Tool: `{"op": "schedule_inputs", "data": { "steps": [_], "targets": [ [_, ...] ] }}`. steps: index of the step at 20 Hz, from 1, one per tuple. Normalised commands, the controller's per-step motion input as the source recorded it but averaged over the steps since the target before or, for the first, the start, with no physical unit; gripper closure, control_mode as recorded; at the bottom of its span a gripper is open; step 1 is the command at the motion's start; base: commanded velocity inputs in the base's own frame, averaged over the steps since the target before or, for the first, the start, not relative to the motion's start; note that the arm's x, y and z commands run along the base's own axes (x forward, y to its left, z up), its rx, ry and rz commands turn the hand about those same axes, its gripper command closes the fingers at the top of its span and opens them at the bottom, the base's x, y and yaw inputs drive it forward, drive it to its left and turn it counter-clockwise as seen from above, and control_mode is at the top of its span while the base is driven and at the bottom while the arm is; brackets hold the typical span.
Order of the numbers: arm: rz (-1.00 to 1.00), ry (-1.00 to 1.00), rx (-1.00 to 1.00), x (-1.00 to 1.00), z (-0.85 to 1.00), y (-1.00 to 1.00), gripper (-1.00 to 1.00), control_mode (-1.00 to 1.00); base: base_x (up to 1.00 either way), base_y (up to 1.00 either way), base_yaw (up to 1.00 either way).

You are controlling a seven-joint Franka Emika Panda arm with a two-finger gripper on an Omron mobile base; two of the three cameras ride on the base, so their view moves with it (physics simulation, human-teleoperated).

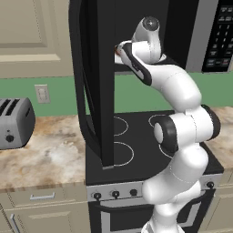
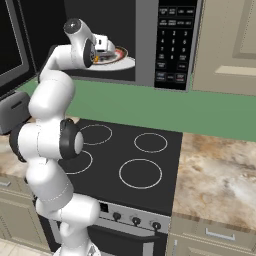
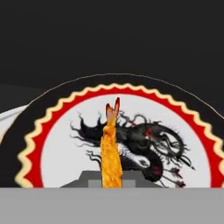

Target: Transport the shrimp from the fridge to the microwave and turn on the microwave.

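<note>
Clenched around the shrimp (image 3: 111, 151), the gripper (image 3: 110, 183) reaches into the open cavity of the microwave (image 2: 150, 45) and hangs just above a decorated plate (image 3: 65, 153) that sits inside. In the hand view the shrimp stands as a slim orange strip rising from between the finger tips, mottled yellow-orange along its body and ending in a small forked reddish tail at the top. Whether its lower end touches the plate cannot be told.

Behind it, the plate shows a white centre with a black dragon figure, a red ring with a scalloped cream edge, and a black outer rim. In the right base view the hand (image 2: 102, 47) sits over this plate on the pale turntable, with the keypad (image 2: 172, 42) of the microwave to the right. In the left base view the microwave door (image 1: 98, 82) stands swung open over the black stovetop (image 1: 141, 150), and a silver toaster (image 1: 13, 123) rests on the counter to the left.
</note>
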Motion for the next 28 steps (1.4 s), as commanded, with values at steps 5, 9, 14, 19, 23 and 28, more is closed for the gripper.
{"op": "schedule_inputs", "data": {
  "steps": [5,9,14,19,23,28],
  "targets": [
    [0.0,0.0,0.0,0.15,0.0,0.0,1.0,-1.0,0.0,0.0,0.0],
    [0.0,0.0,0.0,0.16,0.0,-0.01,1.0,-1.0,0.0,0.0,0.0],
    [0.0,0.0,0.0,0.07,0.0,0.0,-1.0,-1.0,0.0,0.0,0.0],
    [0.0,0.01,-0.02,0.0,-0.02,0.0,-1.0,-1.0,0.0,0.0,0.0],
    [0.0,0.0,-0.01,0.02,0.0,0.0,-1.0,-1.0,0.0,0.0,0.0],
    [0.0,0.0,0.0,-0.02,0.01,0.0,-1.0,-1.0,0.0,0.0,0.0]
  ]
}}
